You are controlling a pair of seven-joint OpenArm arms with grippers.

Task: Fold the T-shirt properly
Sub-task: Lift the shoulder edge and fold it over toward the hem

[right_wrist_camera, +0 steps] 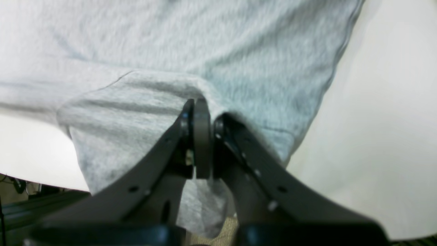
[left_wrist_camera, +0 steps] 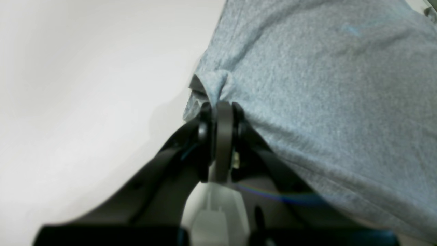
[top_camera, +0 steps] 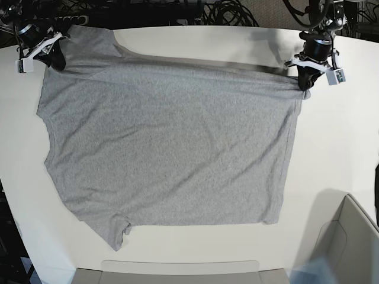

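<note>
1. Base view: the T-shirt [top_camera: 169, 145] lies spread on the table [top_camera: 331, 154] with its far side lifted, plain side up. Its long axis runs 3 to 9 o'clock — hem toward 3, sleeves toward 9.
2. Left gripper [top_camera: 303, 83], at 2 o'clock, is clamped on the hem corner; its wrist view shows fabric bunched between the closed jaws.
3. Right gripper [top_camera: 54, 58], at 10 o'clock, pinches the far shoulder — jaws closed on a grey fold.
</note>
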